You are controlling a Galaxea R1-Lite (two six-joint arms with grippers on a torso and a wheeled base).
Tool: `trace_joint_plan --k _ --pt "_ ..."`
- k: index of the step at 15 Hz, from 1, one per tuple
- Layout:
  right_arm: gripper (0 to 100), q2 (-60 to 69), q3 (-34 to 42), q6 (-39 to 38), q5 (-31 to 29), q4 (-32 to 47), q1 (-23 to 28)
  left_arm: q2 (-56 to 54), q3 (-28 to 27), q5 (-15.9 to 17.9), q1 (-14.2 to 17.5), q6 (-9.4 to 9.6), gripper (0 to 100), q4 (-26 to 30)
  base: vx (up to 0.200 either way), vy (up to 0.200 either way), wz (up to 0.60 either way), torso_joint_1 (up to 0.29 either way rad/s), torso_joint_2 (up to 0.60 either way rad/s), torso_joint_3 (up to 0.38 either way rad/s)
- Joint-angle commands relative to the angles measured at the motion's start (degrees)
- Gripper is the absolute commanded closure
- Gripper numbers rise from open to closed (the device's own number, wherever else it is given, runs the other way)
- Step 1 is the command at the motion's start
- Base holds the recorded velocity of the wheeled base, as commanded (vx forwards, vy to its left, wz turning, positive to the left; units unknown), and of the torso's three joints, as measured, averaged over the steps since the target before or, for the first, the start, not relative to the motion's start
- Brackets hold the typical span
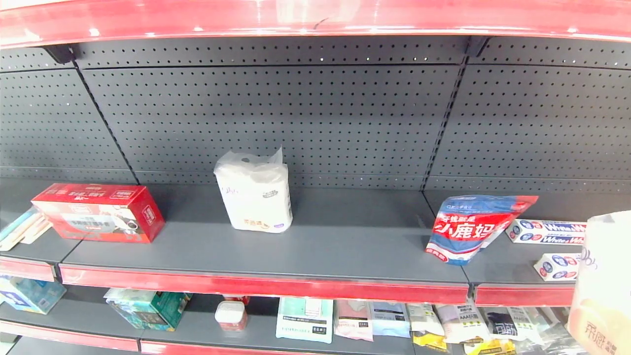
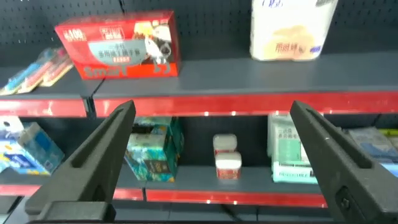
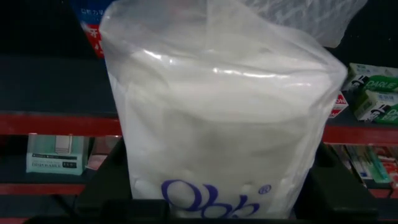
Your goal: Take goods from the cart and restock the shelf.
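Note:
A white plastic-wrapped paper roll pack [image 3: 217, 112] sits between my right gripper's [image 3: 221, 193] dark fingers [image 3: 339, 186], which are shut on it. In the head view this held pack [image 1: 601, 281] shows at the right edge, in front of the grey shelf [image 1: 315, 246]. A second, alike roll pack [image 1: 255, 195] stands upright at the shelf's middle and appears again as a roll pack [image 2: 292, 31] in the left wrist view. My left gripper [image 2: 211, 155] is open and holds nothing, facing the shelf's red front edge [image 2: 205, 102] from a short way off.
A red box [image 1: 98, 212] lies at the shelf's left. A blue and red pouch [image 1: 473, 227] leans at the right beside toothpaste boxes [image 1: 547, 231]. The lower shelf [image 1: 197, 330] holds several packets and boxes. Bare shelf lies either side of the standing roll pack.

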State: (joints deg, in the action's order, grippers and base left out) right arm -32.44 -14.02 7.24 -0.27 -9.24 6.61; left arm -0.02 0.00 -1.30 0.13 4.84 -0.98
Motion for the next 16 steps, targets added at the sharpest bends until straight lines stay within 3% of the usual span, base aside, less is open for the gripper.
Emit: trace_joint_plan --k 1,2,3,5,6,7,8,9,10,11,12,13,15,16 --pt "100 0.6 -1.3 0.1 -0.1 -0.1 -0.1 0.0 0.0 0.0 0.0 -0.09 0 0.1 0.000 0.000 0.00 0.000 0.00 0.000" --pt "100 0.2 -1.6 0.1 0.0 -0.1 0.0 1.0 -1.7 1.0 0.0 -0.18 0 0.2 0.000 0.000 0.00 0.000 0.00 0.000" --pt "100 -0.2 -1.5 0.1 0.0 -0.1 -0.1 10.0 -9.3 2.9 -1.5 -2.47 0 -0.2 0.000 0.000 0.00 0.000 0.00 0.000" --pt "100 -0.3 -0.8 0.2 0.1 0.0 -0.3 25.9 -23.2 5.5 -4.7 -11.26 0 -0.2 0.000 0.000 0.00 0.000 0.00 0.000" --pt "100 -0.5 -0.7 0.1 0.1 0.0 -0.3 29.4 -23.1 4.4 -4.1 -10.29 0 -0.2 0.000 0.000 0.00 0.000 0.00 0.000" --pt "100 -0.3 -0.6 0.1 0.1 0.0 -0.3 35.6 -23.5 -1.2 -1.3 -8.71 0 -0.5 0.000 0.000 0.00 0.000 0.00 0.000" --pt "100 0.0 -0.6 0.1 0.1 0.1 -0.3 40.1 -24.2 -5.0 0.7 -8.27 0 -1.9 0.000 0.000 0.00 0.000 0.00 0.000" --pt "100 0.1 -0.6 0.1 0.1 0.1 -0.3 48.8 -24.6 -7.7 4.0 -8.27 0 -9.8 0.000 0.000 0.00 0.000 0.00 0.000" --pt "100 -0.2 -0.7 0.1 0.1 0.1 -0.2 53.5 -24.3 -7.7 5.9 -7.12 0 -14.9 0.000 0.000 0.00 0.000 0.00 0.000" --pt "100 -0.3 -0.7 0.1 0.1 0.1 -0.3 59.4 -24.3 -6.1 7.0 -3.70 0 -18.4 0.000 0.000 0.00 0.000 0.00 0.000" --pt "100 -0.3 -0.6 0.1 0.1 0.1 -0.3 62.6 -24.3 -2.9 8.0 -1.85 0 -20.7 0.000 0.000 0.00 0.000 0.00 0.000" --pt "100 -0.5 -0.6 0.1 0.1 0.1 -0.3 67.7 -24.3 7.6 10.7 2.19 0 -24.3 0.000 0.000 0.00 0.000 0.00 0.000" --pt "100 -0.4 -0.6 0.1 0.1 0.2 -0.3 74.1 -24.4 20.6 15.3 10.28 0 -26.4 0.000 0.000 0.00 0.000 0.00 0.000" --pt "100 -0.3 -0.5 0.1 0.0 0.2 -0.3 78.2 -25.6 27.1 18.2 13.44 0 -28.5 0.000 0.000 0.00 0.000 0.00 0.000"
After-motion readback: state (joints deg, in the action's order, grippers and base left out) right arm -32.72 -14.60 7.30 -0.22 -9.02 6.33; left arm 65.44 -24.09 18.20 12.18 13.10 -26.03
